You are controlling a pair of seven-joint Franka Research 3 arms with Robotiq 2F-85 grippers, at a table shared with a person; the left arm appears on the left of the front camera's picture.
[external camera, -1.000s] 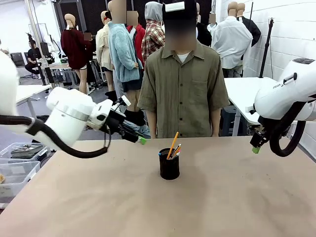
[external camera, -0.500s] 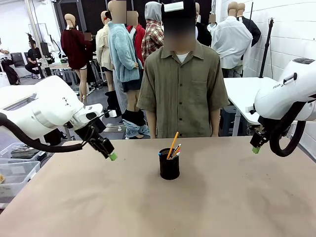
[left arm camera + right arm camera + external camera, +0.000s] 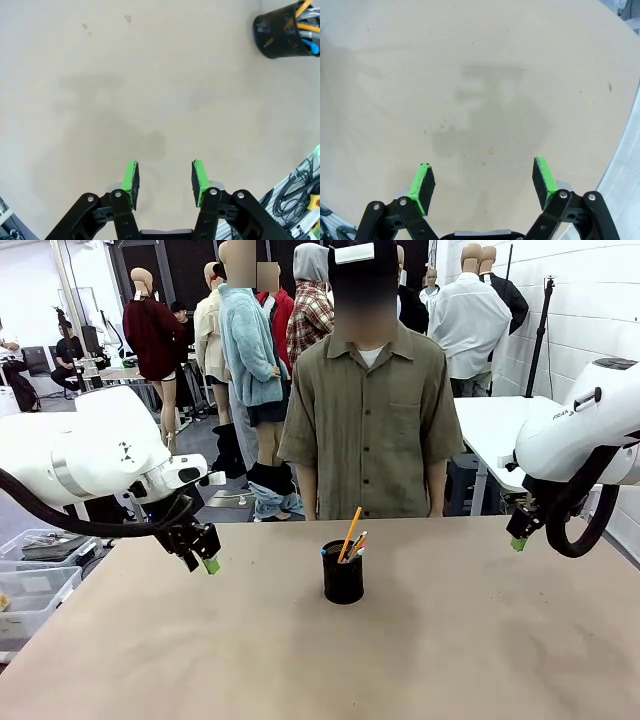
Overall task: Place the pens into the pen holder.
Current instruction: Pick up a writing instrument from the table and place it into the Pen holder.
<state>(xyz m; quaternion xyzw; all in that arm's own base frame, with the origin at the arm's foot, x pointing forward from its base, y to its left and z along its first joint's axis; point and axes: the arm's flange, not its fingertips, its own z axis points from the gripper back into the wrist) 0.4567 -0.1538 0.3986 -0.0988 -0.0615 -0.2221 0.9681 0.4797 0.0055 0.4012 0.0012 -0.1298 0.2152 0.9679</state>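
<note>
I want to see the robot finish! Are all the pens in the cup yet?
It looks finished. The pens, the yellow-orange pencil among them, stand in the black pen holder at the middle of the table. Nothing is in hand: the left tool and the right tool both hang open and empty over bare tabletop. I see no pens lying on the table, so nothing seems left.

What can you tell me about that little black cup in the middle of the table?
The pen holder is a small black cup that looks like wire mesh, round and standing upright near the middle of the tan table, in front of the person. Several pens stick out of its open top, leaning to one side; the tallest is a yellow-orange pencil. In the left wrist view a blue tip shows among them. Nothing else touches the cup.
</note>
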